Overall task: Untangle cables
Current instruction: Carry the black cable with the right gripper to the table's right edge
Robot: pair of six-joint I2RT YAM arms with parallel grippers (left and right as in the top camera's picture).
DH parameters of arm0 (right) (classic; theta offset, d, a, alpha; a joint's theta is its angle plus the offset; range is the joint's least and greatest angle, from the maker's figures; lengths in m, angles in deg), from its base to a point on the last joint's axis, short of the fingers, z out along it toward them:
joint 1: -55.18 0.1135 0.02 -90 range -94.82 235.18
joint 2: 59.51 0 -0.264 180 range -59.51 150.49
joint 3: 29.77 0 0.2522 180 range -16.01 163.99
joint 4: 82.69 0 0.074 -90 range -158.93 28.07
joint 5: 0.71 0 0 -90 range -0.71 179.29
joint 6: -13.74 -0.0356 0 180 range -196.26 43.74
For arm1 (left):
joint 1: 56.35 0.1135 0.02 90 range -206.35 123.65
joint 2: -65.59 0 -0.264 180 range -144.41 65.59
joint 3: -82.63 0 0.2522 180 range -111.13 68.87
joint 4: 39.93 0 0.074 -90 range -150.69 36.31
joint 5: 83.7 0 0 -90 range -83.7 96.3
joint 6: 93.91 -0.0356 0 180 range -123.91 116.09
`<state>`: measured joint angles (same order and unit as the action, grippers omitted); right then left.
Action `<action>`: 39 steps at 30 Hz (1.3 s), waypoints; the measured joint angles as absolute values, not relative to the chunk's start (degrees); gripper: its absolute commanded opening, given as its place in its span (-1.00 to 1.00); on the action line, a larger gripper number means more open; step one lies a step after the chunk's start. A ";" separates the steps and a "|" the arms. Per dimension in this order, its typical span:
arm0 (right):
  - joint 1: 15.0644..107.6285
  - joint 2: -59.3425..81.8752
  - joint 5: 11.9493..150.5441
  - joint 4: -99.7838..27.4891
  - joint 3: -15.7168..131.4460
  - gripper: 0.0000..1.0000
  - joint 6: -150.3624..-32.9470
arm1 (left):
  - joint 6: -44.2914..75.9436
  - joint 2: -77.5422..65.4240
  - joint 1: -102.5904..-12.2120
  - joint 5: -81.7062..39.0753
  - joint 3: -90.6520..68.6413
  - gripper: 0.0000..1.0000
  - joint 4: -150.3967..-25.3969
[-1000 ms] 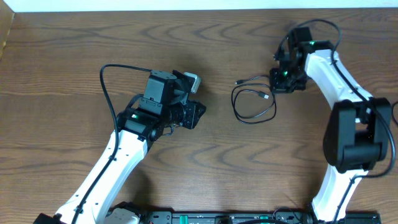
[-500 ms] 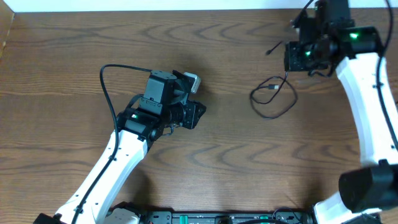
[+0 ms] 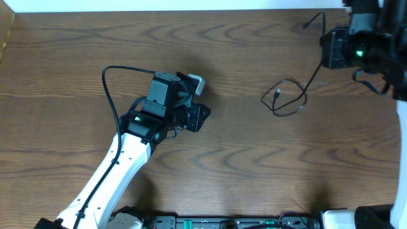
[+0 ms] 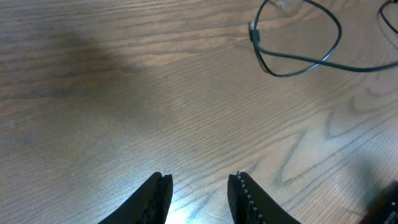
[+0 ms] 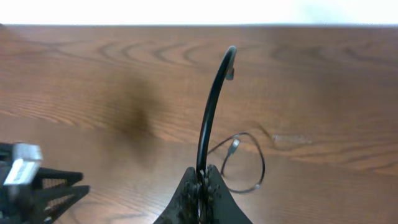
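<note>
1. Right fingers [image 5: 188, 198], bottom centre of the right wrist view: pressed together and clamped on the black cable [image 5: 208, 124], pinching it right at the tips.
2. From that pinch the cable arches up the middle of the frame. Its upper plug end [image 5: 231, 67] hangs free in the air near the top.
3. Below the pinch, the rest of the cable drops to the table [image 5: 323, 81]. It lies in a loose loop just right of centre, with a second plug end [image 5: 233, 146] inside the loop's outline.
4. Overhead, the right arm [image 3: 356, 44] sits in the top right corner. The black cable [image 3: 305, 95] slants down and left from it to that loop on the table [image 3: 63, 51], right of centre.
5. Left fingers [image 4: 158, 196], at the bottom edge of the left wrist view: apart, gripping nothing, only wood grain between them.
6. In that same view the black cable [image 4: 254, 35] curls in the upper right, well apart from those fingers.
7. Overhead, the left arm [image 3: 127, 159] reaches up from the bottom left to left of centre, its tip pointing right.
</note>
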<state>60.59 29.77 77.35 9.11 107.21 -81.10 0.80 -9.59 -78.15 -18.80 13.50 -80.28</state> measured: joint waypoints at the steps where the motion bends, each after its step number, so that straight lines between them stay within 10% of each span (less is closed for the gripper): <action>1: 60.59 29.40 77.39 9.81 108.58 -0.98 -81.12 | 0.80 -9.59 -78.15 -18.80 13.50 -0.29 -80.26; 39: 49.47 46.25 88.34 8.93 119.80 -0.99 -80.51 | 0.80 -9.59 -78.15 -18.80 13.50 -0.29 -80.26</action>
<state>49.47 46.25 88.34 8.93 119.80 -80.51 0.80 -9.59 -78.15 -18.80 13.50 -80.26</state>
